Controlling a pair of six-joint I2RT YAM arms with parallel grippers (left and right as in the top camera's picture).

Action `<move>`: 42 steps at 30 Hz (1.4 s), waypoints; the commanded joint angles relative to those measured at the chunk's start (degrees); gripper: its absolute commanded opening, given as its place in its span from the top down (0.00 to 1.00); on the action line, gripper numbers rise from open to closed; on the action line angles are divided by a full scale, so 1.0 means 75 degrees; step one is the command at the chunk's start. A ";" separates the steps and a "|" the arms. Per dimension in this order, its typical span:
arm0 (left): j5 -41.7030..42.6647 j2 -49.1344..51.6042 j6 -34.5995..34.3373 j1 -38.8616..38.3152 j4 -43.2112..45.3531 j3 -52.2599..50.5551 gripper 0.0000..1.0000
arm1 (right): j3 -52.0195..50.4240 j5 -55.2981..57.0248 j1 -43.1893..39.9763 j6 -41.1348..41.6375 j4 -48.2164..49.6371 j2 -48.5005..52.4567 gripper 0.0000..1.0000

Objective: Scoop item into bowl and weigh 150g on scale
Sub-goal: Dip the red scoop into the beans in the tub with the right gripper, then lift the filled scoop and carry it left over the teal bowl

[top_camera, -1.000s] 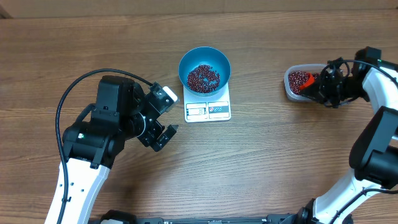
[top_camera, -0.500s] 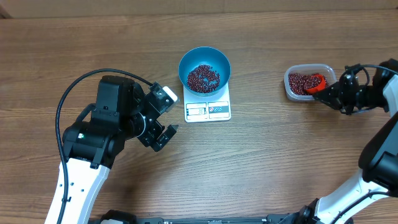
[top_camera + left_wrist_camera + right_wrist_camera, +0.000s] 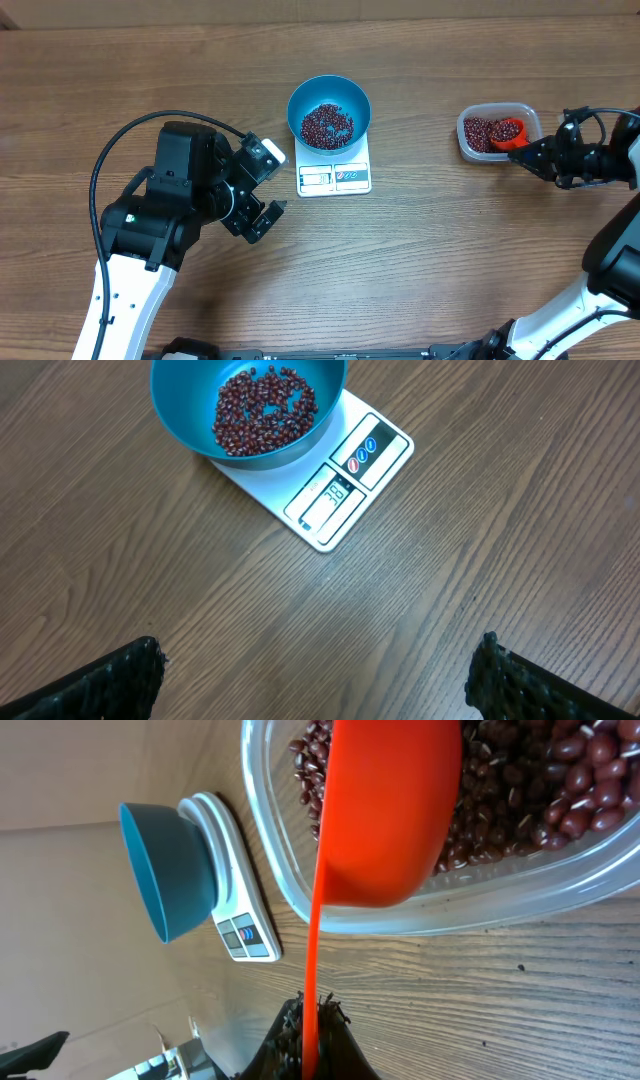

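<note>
at table centre, the blue bowl (image 3: 329, 112) sits on the white scale (image 3: 334, 178) and covers its rear part; the display (image 3: 335, 493) and button panels stick out in front. beans (image 3: 327, 124) lie in a shallow patch on the bowl floor. the display is lit, but the digits are too small to read reliably. to the right, well apart from the scale, is a clear plastic tub (image 3: 497, 133) with more beans. right gripper (image 3: 543, 155) is clenched on the thin handle of an orange-red scoop (image 3: 507, 130). the scoop cup is inside the tub outline, over the beans, toward the gripper side. the right wrist view shows only the cup underside, so i can't tell if it's loaded or touching the heap. left gripper (image 3: 272, 185) is released, jaws wide apart, nothing in them. it hovers over bare table (image 3: 450, 250) left-front of the scale, near but not touching.
</note>
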 commanded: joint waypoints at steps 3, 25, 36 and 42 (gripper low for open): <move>-0.0023 0.0026 -0.0082 0.0038 0.0026 0.0187 0.00 | -0.0044 -0.0414 -0.0169 -0.0338 -0.0181 0.0093 0.96; -0.0023 0.0026 -0.0082 0.0038 0.0026 0.0187 0.00 | -0.0044 -0.2419 -0.0038 -0.2699 -0.2317 0.0090 0.96; -0.0023 0.0026 -0.0082 0.0038 0.0026 0.0187 0.00 | -0.0038 -0.2967 0.1157 -0.2769 -0.2407 0.0090 0.96; -0.0023 0.0026 -0.0082 0.0038 0.0026 0.0187 0.00 | -0.0035 -0.3462 0.2113 -0.2856 -0.2343 0.0090 0.96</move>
